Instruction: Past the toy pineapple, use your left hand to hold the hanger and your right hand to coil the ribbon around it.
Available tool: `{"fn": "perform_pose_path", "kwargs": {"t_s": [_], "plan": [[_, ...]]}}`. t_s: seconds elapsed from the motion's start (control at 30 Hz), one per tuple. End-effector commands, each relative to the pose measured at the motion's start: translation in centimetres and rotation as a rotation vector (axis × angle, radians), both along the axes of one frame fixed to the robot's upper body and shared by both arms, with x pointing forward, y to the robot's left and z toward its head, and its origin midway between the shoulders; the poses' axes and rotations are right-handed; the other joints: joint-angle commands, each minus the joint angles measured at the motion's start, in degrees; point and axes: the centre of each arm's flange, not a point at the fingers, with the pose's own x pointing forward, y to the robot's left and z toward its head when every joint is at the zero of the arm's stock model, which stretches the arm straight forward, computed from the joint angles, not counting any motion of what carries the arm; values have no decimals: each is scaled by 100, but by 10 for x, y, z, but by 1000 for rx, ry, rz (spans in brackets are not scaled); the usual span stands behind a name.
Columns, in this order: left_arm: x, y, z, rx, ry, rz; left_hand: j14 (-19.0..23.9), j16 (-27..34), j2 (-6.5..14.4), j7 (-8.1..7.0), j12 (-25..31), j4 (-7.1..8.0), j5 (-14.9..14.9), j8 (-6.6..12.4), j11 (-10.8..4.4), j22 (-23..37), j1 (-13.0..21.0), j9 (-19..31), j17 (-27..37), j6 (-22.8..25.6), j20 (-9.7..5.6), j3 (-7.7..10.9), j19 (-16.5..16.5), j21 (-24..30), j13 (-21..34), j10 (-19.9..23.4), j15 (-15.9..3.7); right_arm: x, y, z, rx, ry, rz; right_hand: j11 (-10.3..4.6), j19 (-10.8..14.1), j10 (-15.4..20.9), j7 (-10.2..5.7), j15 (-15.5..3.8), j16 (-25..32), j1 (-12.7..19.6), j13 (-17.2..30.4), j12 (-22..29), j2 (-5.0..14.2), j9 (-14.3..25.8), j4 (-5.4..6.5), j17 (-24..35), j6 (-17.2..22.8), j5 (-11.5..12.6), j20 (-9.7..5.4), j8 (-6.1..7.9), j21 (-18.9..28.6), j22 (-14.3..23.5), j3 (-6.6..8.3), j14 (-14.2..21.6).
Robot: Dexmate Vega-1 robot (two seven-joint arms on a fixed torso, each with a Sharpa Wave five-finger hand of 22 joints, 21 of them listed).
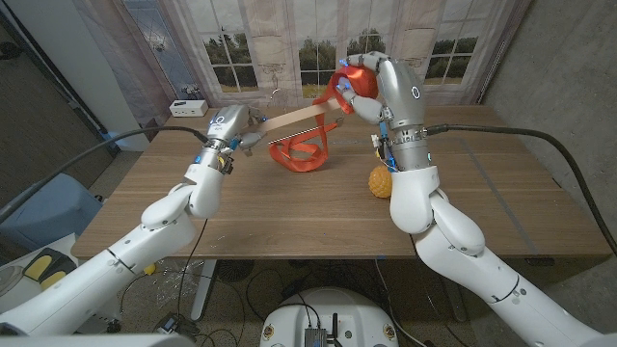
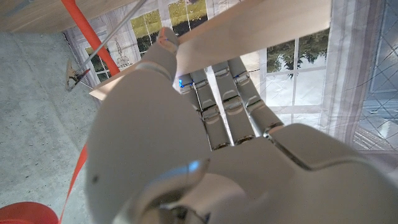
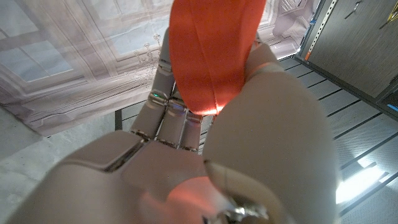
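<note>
Head view: left hand [image 1: 228, 128] grips wooden hanger [image 1: 294, 120] at one end, lifted above table [image 1: 501, 193], past its centre toward 11 o'clock. Right hand [image 1: 386, 89] pinches orange ribbon [image 1: 307, 146] w/ thumb + fingers, up near 1 o'clock; rest of ribbon hangs off hanger to tabletop. Toy pineapple [image 1: 383, 180] sits by right forearm, approx centre.

Wooden table [image 1: 289, 212], toy pineapple [image 1: 383, 181], orange ribbon [image 1: 299, 150] loops on it
</note>
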Motion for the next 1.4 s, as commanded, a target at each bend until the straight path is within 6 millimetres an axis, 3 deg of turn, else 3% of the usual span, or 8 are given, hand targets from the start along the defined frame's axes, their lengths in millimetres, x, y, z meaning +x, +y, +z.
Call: {"fn": "perform_pose_path", "kwargs": {"t_s": [0.03,0.7,1.13,1.4], "plan": [[-9,-14,30,32,-69,38,935,-15,787,3,-8,40,57,34,-29,6,735,419,35,192,-310,88,-33,37,10,104,-1361,5,-23,-62,117,124,5,-239,-60,303,194,-1213,-21,1014,80,45,960,9,21,25,216,8,-549,-15,67,10,-8,909],[-32,-24,46,26,-217,42,966,-44,782,0,-43,40,58,21,-28,6,727,419,70,215,-304,93,-43,78,26,124,-1361,46,-26,-106,175,294,-11,-224,-123,297,205,-1210,-86,1020,94,34,960,15,24,64,242,6,-548,-57,187,-36,-21,941],[-46,-24,45,8,-269,-11,991,-63,777,-1,-59,41,63,6,-36,6,717,415,94,225,-307,96,-52,106,35,159,-1360,79,-24,-109,154,354,-91,-231,-167,290,200,-1206,-131,1017,103,24,966,20,32,84,255,6,-545,-82,255,-69,-27,946],[-54,-24,43,15,-243,-64,998,-77,777,-6,-74,42,65,-1,-34,6,712,415,105,227,-311,98,-57,120,45,154,-1360,100,-27,-101,134,359,-156,-237,-194,290,201,-1207,-157,1016,109,20,969,22,35,99,272,7,-543,-94,299,-92,-31,954]]}}
